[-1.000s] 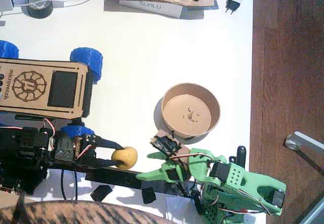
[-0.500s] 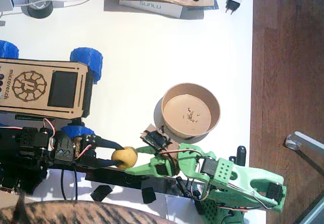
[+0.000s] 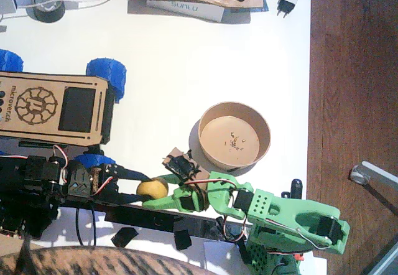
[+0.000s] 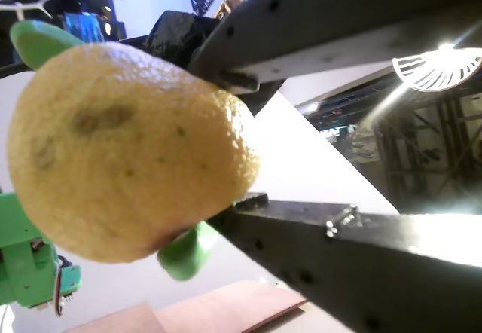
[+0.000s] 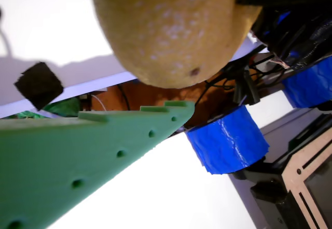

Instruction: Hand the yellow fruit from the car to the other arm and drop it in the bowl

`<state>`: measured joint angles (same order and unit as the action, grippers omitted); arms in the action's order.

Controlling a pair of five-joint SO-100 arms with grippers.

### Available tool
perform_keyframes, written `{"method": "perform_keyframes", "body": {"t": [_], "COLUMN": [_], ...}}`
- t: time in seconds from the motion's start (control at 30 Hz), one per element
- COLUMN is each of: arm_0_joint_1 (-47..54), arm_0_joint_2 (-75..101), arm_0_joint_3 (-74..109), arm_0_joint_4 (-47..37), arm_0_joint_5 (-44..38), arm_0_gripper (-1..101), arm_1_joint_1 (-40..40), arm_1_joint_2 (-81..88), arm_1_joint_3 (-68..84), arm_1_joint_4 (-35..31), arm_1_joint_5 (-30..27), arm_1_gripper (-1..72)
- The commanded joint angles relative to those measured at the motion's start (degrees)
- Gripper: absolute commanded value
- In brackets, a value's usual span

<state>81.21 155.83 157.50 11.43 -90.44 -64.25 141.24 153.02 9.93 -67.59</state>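
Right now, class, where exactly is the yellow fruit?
In the fixed view, the yellow fruit sits low and left of centre, held by the left gripper, with the right gripper around it.

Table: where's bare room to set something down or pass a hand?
Free: the white stretch between the car, the bowl and the clutter along the far edge; also a strip right of the bowl. Crowded: the near edge, where both pincers, left and right, meet at the yellow fruit.

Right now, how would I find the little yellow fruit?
Start at the wooden car on the left and go down past its blue wheel. The fruit sits between the black left gripper and green right gripper, the only round yellow thing there.
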Motion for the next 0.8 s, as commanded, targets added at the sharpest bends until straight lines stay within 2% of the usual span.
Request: {"method": "perform_keyframes", "body": {"t": [0.0, 0.13, 0.23, 0.33, 0.4, 0.77], "arm_0_joint_1": [-0.09, -0.09, -0.09, -0.09, -0.09, -0.09], "arm_0_joint_2": [1.76, 1.76, 1.76, 1.76, 1.76, 1.76], "arm_0_joint_3": [-0.79, -0.79, -0.79, -0.79, -0.79, -0.79], "arm_0_joint_4": [0.0, 0.0, 0.0, 0.0, -0.09, -0.09], "arm_0_joint_5": [-0.44, -0.44, -0.44, -0.44, -0.44, -0.44], "arm_0_gripper": [0, 0, 0, 0, 0, 0], "arm_1_joint_1": [1.49, 1.41, 1.32, 1.14, 1.14, 1.58], "arm_1_joint_2": [-1.23, -2.55, -3.08, -2.81, -2.02, 0.62], "arm_1_joint_3": [-3.34, -3.25, -3.25, -3.6, -3.34, -2.29], "arm_1_joint_4": [-2.02, -3.25, -3.34, -1.49, -1.05, 0.26], "arm_1_joint_5": [0.35, 0.35, 0.26, 0.18, 0.26, 0.35], "arm_1_gripper": [31.9, 30.6, 26.7, 15.9, 4.5, 0.2]}}
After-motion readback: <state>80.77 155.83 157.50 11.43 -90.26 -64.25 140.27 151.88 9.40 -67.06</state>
